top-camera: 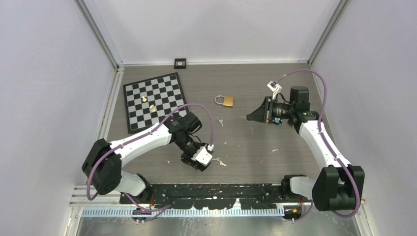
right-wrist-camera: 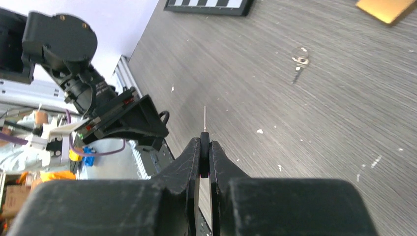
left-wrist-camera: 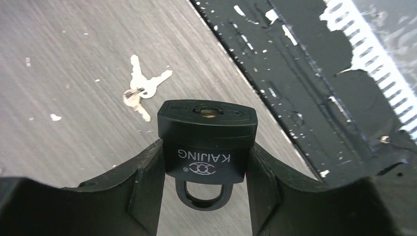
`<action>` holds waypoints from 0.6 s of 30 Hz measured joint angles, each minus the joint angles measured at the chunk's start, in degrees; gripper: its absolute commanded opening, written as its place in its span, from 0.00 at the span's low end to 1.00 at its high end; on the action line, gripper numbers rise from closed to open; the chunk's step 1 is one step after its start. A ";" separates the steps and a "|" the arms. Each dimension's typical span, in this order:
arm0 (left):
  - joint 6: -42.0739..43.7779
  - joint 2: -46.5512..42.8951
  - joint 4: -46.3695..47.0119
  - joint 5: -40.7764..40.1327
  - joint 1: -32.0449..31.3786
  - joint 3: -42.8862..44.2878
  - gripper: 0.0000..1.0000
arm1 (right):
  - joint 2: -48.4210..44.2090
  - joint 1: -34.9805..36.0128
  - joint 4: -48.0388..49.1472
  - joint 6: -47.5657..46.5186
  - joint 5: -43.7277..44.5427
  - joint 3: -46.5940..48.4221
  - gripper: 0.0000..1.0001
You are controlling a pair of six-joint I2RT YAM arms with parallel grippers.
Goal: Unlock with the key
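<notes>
My left gripper (left-wrist-camera: 205,157) is shut on a black padlock (left-wrist-camera: 206,142) marked KAIJING, gripping its two sides. The keyhole end points away from the wrist and the shackle points back between the fingers. In the top view this gripper (top-camera: 196,160) hangs low near the table's front edge. My right gripper (right-wrist-camera: 204,147) is shut on a black-headed key (right-wrist-camera: 204,120), seen edge on, with its thin blade pointing forward. In the top view the right gripper (top-camera: 251,117) is right of the table's middle, well apart from the left one. The left gripper (right-wrist-camera: 133,123) also shows in the right wrist view.
A bunch of three silver keys (left-wrist-camera: 142,88) lies on the table just beyond the padlock. Another small key (top-camera: 221,122) lies mid-table. A brass padlock (top-camera: 224,100) lies behind it. A checkerboard (top-camera: 155,101) with two brass pieces is at the back left. A black strip (left-wrist-camera: 305,73) runs along the front edge.
</notes>
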 measured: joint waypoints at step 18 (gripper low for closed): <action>0.15 -4.22 6.60 -0.35 0.07 -4.81 0.00 | -0.63 6.21 -20.74 -28.11 -3.04 5.40 0.00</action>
